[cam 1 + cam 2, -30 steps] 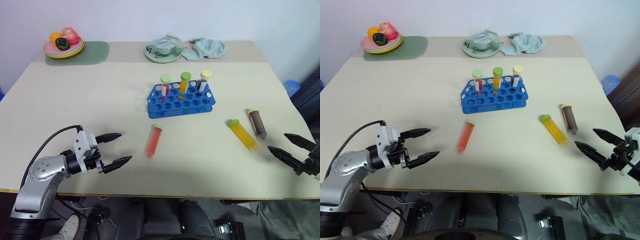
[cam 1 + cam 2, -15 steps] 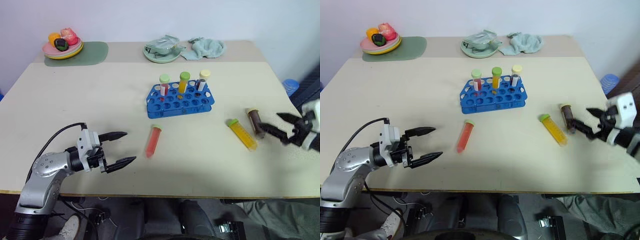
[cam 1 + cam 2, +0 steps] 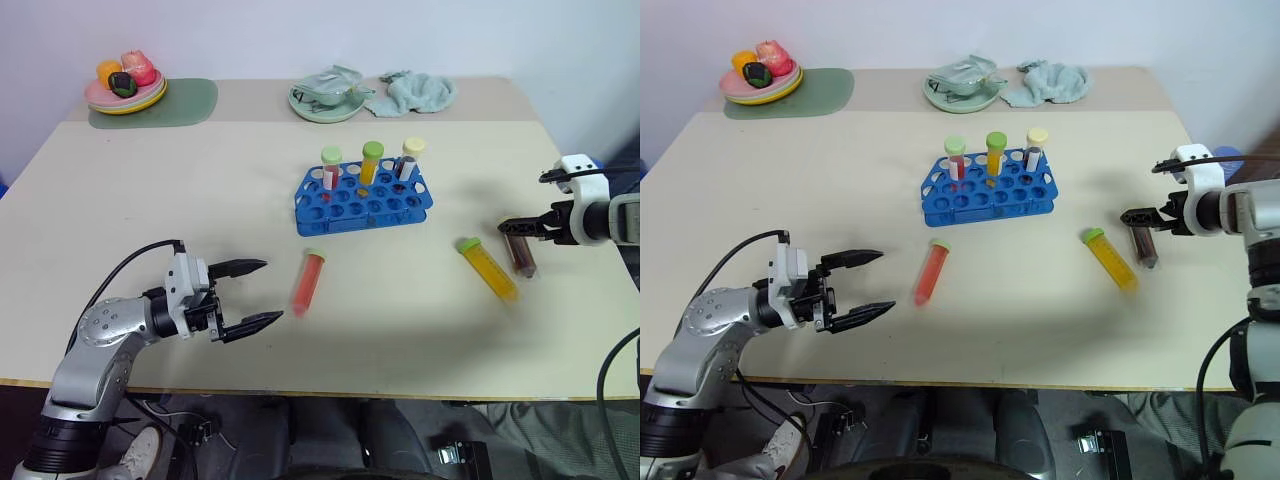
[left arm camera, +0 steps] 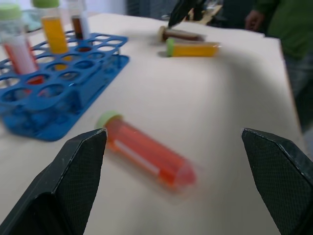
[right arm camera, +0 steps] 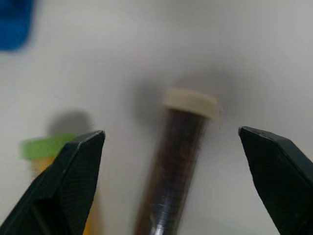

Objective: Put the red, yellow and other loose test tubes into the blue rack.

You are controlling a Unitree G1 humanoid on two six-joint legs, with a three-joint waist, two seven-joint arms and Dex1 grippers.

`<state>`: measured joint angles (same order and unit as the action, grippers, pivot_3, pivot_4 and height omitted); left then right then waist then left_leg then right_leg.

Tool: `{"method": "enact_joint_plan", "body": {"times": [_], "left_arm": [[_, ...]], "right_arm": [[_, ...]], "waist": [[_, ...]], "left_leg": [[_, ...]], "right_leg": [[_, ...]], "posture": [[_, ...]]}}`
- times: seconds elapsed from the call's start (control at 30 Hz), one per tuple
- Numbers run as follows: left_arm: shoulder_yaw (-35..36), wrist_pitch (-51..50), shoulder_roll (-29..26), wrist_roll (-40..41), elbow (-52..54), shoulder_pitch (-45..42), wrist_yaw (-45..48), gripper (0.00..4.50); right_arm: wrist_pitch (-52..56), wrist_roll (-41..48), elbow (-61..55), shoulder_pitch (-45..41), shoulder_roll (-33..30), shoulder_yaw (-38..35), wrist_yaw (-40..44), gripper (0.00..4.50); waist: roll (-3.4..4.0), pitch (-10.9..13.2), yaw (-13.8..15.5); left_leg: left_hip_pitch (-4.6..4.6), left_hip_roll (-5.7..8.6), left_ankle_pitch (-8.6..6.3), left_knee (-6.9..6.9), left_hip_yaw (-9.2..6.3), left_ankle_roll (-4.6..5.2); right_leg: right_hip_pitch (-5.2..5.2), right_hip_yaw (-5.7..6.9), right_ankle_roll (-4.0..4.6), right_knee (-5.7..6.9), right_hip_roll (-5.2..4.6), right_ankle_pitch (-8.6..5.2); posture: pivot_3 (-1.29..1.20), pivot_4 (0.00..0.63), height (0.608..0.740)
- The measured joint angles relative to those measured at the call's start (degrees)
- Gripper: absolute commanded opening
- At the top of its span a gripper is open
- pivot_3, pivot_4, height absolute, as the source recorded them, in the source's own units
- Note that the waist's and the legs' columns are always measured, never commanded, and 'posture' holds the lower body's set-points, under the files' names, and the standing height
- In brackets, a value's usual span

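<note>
The blue rack [image 3: 363, 198] stands mid-table with three capped tubes upright in its back row. In front of it lies the red test tube [image 3: 308, 282], light green cap toward the rack. To its right lie the yellow tube [image 3: 487, 270] and the dark brown tube [image 3: 519, 250]. My left gripper [image 3: 270, 291] hovers open just left of the red tube [image 4: 146, 154], which lies ahead of its spread fingers. My right gripper [image 5: 170, 132] hangs open over the brown tube [image 5: 176, 161], a finger on each side of the pale cap end without touching it.
At the table's far left a plate of toy food [image 3: 125, 92] sits on a green mat [image 3: 190, 100]. A green dish [image 3: 325, 102] and a crumpled cloth [image 3: 420, 92] lie at the far edge. A person in a green sleeve [image 4: 288, 24] is beyond the table.
My right gripper has swung from the table's near right edge and forward, to above the brown tube's cap end. My left gripper has edged slightly toward the red tube. Both stay open.
</note>
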<state>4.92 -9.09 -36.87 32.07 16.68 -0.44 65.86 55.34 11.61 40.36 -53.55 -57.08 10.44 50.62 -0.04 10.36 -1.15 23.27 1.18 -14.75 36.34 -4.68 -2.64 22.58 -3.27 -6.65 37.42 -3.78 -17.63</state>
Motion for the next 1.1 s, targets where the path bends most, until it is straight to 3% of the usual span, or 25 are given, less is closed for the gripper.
{"method": "enact_joint_plan", "body": {"times": [0.47,0.97,1.0,1.07,1.1], "left_arm": [[0.1,-1.7,-0.6,3.6,2.4,0.0,3.5,4.49],[0.4,-3.0,-0.6,3.7,5.4,2.3,1.3,4.49],[0.4,-3.0,-0.6,3.7,5.6,2.5,1.2,4.50],[0.4,-3.0,-0.6,3.7,5.8,2.6,1.1,4.50],[0.4,-3.0,-0.6,3.7,5.9,2.6,1.0,4.50]], "right_arm": [[-8.0,-10.5,18.1,-10.8,6.1,2.8,4.6,4.50],[-11.9,-15.4,24.6,-12.2,7.9,2.6,5.5,4.50],[-12.0,-15.5,24.8,-12.2,8.0,2.6,5.5,3.90],[-12.0,-15.8,25.1,-12.2,8.4,2.6,5.6,3.15],[-12.0,-15.9,25.1,-12.2,8.6,2.6,5.8,3.15]], "waist": [[0.02,0.0,-0.1],[0.04,0.0,-0.1],[0.04,0.0,-0.2],[0.04,0.0,-0.2],[0.05,0.0,-0.2]], "left_leg": [[0.10,0.04,0.01,0.12,0.01,-0.02],[0.10,0.05,0.01,0.18,0.01,-0.02],[0.10,0.05,0.01,0.19,0.01,-0.02],[0.10,0.05,0.01,0.21,0.01,-0.02],[0.10,0.05,0.01,0.22,0.01,-0.02]], "right_leg": [[0.12,0.00,0.02,0.14,0.08,0.01],[0.13,0.00,0.02,0.23,0.09,0.01],[0.13,0.00,0.02,0.24,0.09,0.01],[0.13,0.00,0.02,0.27,0.10,0.01],[0.13,0.00,0.02,0.28,0.10,0.01]], "posture": [[0.00,0.150,0.740],[0.00,0.150,0.740],[0.00,0.150,0.740],[0.00,0.150,0.740],[0.00,0.150,0.740]]}}
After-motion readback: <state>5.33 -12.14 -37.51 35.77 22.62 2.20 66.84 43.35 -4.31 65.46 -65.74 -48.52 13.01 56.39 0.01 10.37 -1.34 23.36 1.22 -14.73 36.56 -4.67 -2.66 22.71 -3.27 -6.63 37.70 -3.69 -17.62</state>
